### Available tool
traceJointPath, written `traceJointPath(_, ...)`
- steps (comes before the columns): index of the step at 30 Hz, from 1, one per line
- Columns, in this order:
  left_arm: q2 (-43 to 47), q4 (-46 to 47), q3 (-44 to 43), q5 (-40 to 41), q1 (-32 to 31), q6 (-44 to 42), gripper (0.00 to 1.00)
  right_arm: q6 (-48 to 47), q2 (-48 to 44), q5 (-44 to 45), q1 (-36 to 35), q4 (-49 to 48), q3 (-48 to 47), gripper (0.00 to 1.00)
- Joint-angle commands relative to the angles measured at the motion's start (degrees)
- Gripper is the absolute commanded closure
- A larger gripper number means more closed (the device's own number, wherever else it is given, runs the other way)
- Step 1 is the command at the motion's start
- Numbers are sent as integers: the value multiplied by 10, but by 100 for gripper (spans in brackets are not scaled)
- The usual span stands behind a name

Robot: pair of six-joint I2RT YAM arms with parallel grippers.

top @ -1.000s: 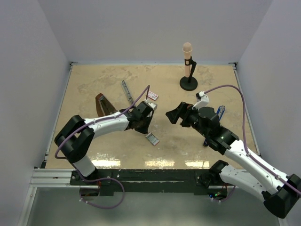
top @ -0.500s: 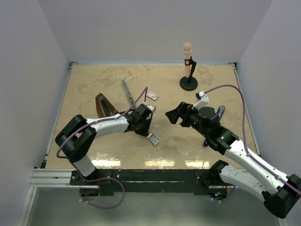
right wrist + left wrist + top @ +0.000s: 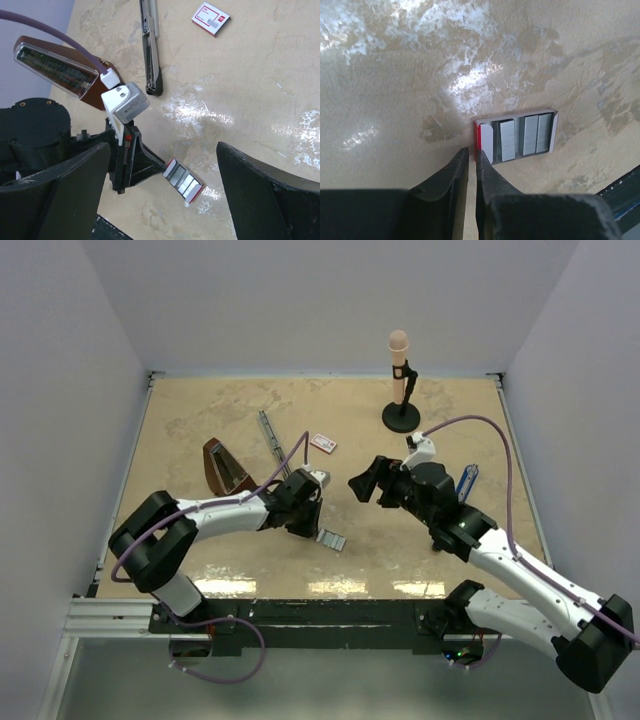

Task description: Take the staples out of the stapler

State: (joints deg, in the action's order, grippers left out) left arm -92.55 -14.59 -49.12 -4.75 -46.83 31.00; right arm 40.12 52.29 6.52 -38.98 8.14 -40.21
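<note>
1. Nearest the arm bases, an open red-and-white tray (image 3: 487,142) lay flat on the table (image 3: 200,410). I took it as my reference for everything else.
2. The staples (image 3: 507,140) lay inside that tray as silvery ridged strips set side by side (one a little apart from the other two).
3. The left gripper (image 3: 472,153) sat low at the tray's red end. Its fingers were drawn together with only a sliver between them, and nothing was in that sliver. The tips were right at the tray's edge, but I could not tell whether they touched it.
4. The right gripper (image 3: 164,148) hovered over the table just beyond the tray and to its right. Its fingers were spread wide and held nothing.
5. Beyond the tray and to its left sat the brown stapler body (image 3: 222,466), well apart from the tray.
6. A long metal rail (image 3: 270,436) lay on the table beyond the tray, near the stapler body but separate from it. I could not tell whether it carried any strips.
7. Beyond the tray, past the rail's near end, lay a small closed red-and-white box (image 3: 323,443).
8. Farthest from the tray, off to its right, a microphone-shaped object (image 3: 400,380) stood upright on a round black base.
</note>
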Motion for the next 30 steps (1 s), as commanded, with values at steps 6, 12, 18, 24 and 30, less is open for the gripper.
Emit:
traceJointPath(6,116,1,18,31,-5,38,84,-100,106,74,0,-47,-88,8)
traceJointPath(12,264,-32,6,146,-2,7,83,-222,262,54,0,-79,-181,10)
traceJointPath(18,431,-40,14,222,-1,-88,73,-327,466,16,1,-33,-362,12)
traceJointPath(24,504,-90,26,228,-1,-111,57,-389,578,22,15,-21,-458,12)
traceJointPath(30,549,-78,46,232,-2,-113,0,-425,671,-13,45,-6,-516,12)
